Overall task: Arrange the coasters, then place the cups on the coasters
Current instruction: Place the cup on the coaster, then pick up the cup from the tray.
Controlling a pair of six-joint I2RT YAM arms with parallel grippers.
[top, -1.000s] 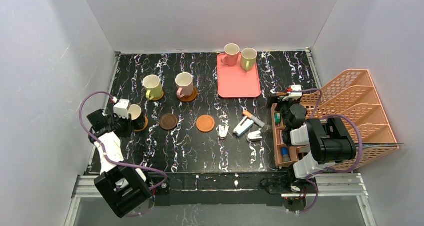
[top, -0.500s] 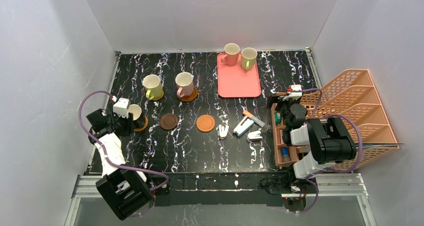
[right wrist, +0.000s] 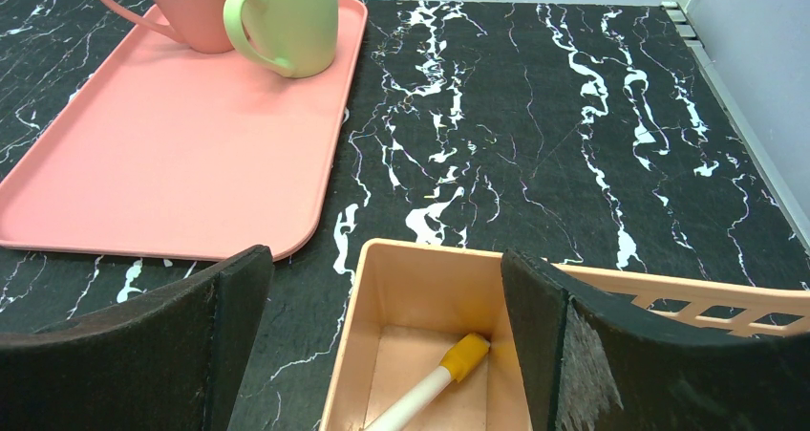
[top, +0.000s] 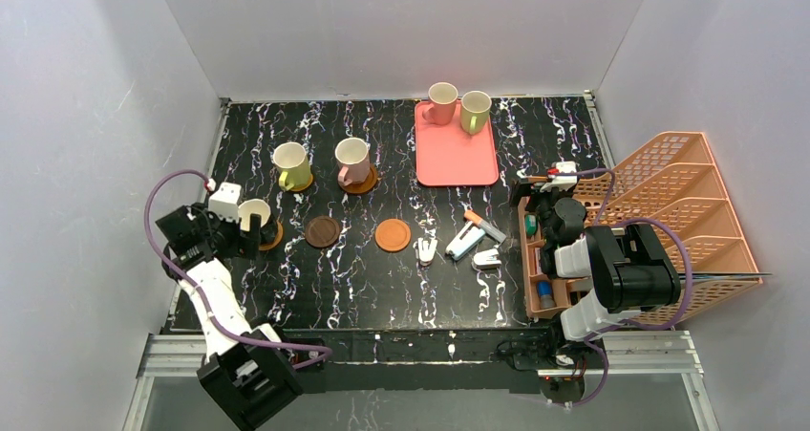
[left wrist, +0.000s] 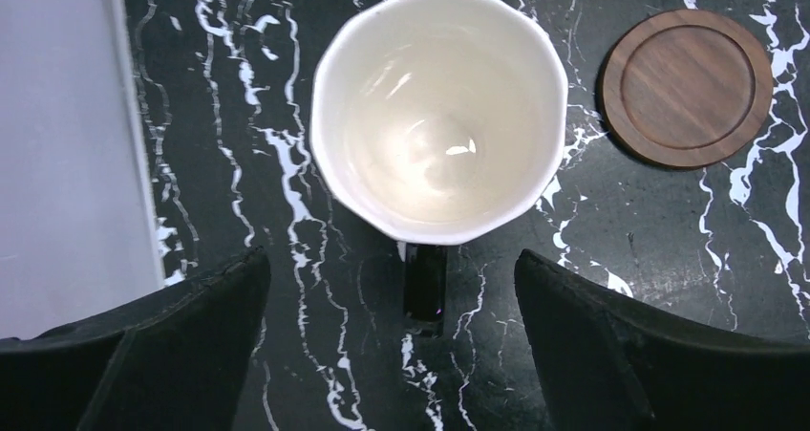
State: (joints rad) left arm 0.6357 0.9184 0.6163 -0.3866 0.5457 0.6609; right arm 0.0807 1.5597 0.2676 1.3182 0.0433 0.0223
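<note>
Left claw [left wrist: 390, 264]: jaws spread wide, gripping nothing. The brown cup [left wrist: 439, 116] stands upright just ahead of the fingertips [left wrist: 250, 264]. It is centred between them, its handle [left wrist: 424, 288] pointing back into the gap. I see no contact on either side. In the top view it sits on a coaster [top: 275, 239], of which only a crescent shows to the claw's right.

Right of this claw and slightly ahead lies the dark coaster [left wrist: 688, 87], bare, near the cup but apart. Farther right lies the orange coaster [top: 392, 234], also bare. Ahead and to the right, the yellow cup [top: 291, 165] and the pink cup [top: 353, 161] each stand on a disc of their own.

Right claw [right wrist: 384, 264]: jaws spread wide, nothing between them. It hangs over a peach bin [right wrist: 382, 259] that holds a yellow-capped marker [right wrist: 420, 393]. The tray [right wrist: 172, 163] lies ahead and left of it. At the tray's far end the far pink cup [right wrist: 191, 6] and the green cup [right wrist: 287, 20] stand side by side, directly on the tray.
</note>
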